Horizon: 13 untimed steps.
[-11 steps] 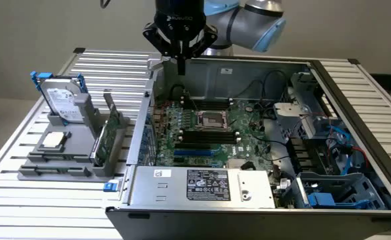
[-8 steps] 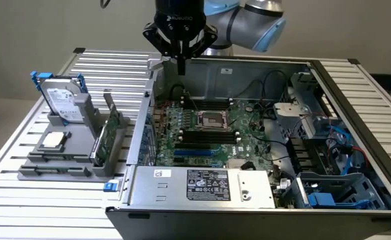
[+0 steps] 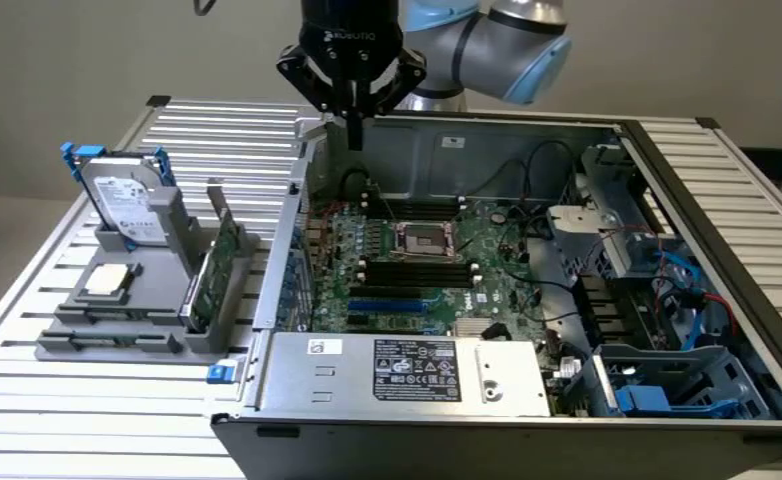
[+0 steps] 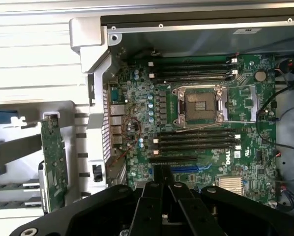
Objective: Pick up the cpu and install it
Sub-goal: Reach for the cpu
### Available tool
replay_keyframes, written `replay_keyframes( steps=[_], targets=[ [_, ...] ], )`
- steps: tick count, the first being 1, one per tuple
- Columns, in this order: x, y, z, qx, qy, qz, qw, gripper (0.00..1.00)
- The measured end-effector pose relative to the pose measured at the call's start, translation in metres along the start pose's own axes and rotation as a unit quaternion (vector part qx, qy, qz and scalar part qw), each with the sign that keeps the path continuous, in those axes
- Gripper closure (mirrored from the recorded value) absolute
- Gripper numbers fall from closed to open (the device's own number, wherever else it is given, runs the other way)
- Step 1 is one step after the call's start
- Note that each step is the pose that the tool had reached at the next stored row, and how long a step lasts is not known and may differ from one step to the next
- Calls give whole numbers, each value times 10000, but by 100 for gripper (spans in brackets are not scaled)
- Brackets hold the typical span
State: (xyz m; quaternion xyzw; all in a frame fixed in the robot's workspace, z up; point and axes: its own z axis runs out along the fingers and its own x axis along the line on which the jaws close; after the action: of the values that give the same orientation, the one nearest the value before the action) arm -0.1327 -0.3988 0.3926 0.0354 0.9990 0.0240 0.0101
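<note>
Exterior view: the arm's end effector (image 3: 355,132) hangs over the back wall of an open computer case (image 3: 498,150), its fingers pressed together and holding nothing. The cpu (image 3: 108,281) lies flat on a grey rack (image 3: 111,342) on the slatted worktop (image 3: 31,400), towards the exterior view's left. It sits in front of a hard drive (image 3: 127,205) and beside an upright circuit card (image 3: 218,265), well apart from the end effector. Wrist view looks down on the motherboard (image 4: 211,147) and its empty socket (image 4: 200,104). The likely risks: the thin chip offers little edge to grip and could slip or tilt; seated skewed, it could bend the socket's contacts; the case wall between rack and socket could catch a low carry
</note>
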Motion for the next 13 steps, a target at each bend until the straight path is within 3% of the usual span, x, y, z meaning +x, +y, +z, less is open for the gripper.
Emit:
replay_keyframes(
  steps=[10,12,13],
  targets=[
    [457,-33,-4,1,15,0,10000,89],
    [548,-39,-2,2,29,2,10000,89],
    [591,-42,-1,3,52,3,10000,89]
  ],
)
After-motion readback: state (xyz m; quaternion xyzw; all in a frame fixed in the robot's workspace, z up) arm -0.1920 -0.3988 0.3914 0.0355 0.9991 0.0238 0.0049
